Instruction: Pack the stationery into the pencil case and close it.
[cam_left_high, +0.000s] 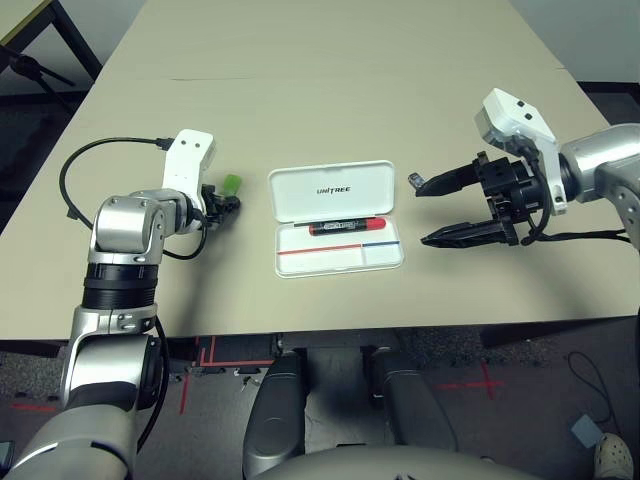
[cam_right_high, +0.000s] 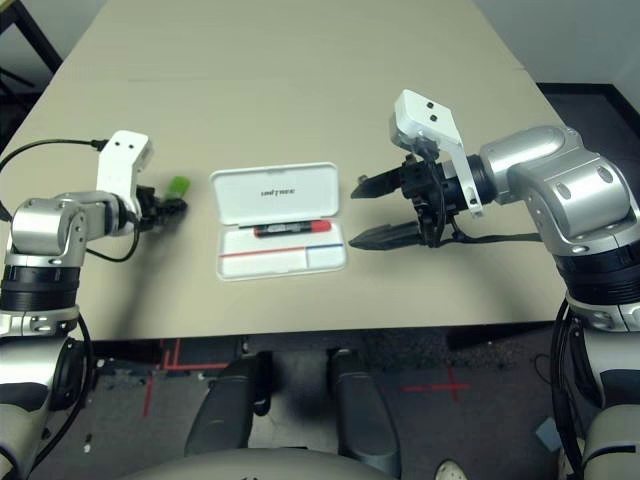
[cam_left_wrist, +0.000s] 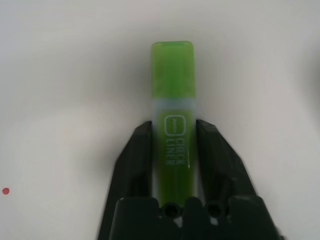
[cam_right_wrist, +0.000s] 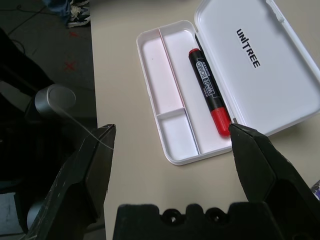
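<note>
The pencil case (cam_left_high: 386, 258) lies open at the table's middle, its lid (cam_left_high: 330, 190) lettered "UNITREE" folded flat behind the tray. A black marker with a red cap (cam_left_high: 347, 227) lies inside the tray along the hinge side. To the case's left, the green highlighter (cam_left_wrist: 172, 75) lies on the table, and my left gripper (cam_left_high: 228, 203) is closing on its body, one finger (cam_left_wrist: 135, 155) on each side. A tiny dark block (cam_left_high: 413, 179) sits on the table right of the case. My right gripper (cam_left_high: 420, 214) hovers open beside that block, fingertips pointing toward the case.
A black cable (cam_left_high: 75, 165) loops over the table behind my left forearm. Bare tabletop (cam_left_high: 320, 90) stretches beyond the case. The table's front edge (cam_left_high: 330, 325) runs just below the case.
</note>
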